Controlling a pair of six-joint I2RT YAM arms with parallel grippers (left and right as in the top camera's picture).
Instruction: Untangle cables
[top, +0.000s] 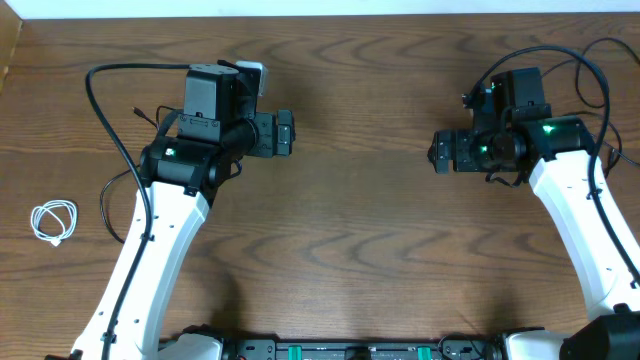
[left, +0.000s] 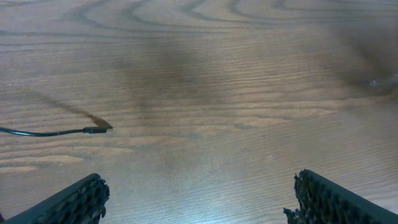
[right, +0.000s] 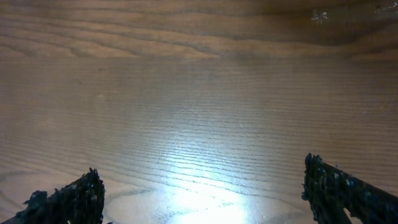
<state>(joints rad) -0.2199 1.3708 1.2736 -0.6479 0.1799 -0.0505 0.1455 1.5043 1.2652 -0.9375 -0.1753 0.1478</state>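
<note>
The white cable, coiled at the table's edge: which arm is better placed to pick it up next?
Left, probably. The white cable lies on the same side as the left gripper; the right gripper hangs far across the table. Both are open and empty.

Soft, even light in the overhead view. Right wrist view: white glare low centre on the table (right: 205, 193). Left wrist view: blurry shadows upper centre.
</note>
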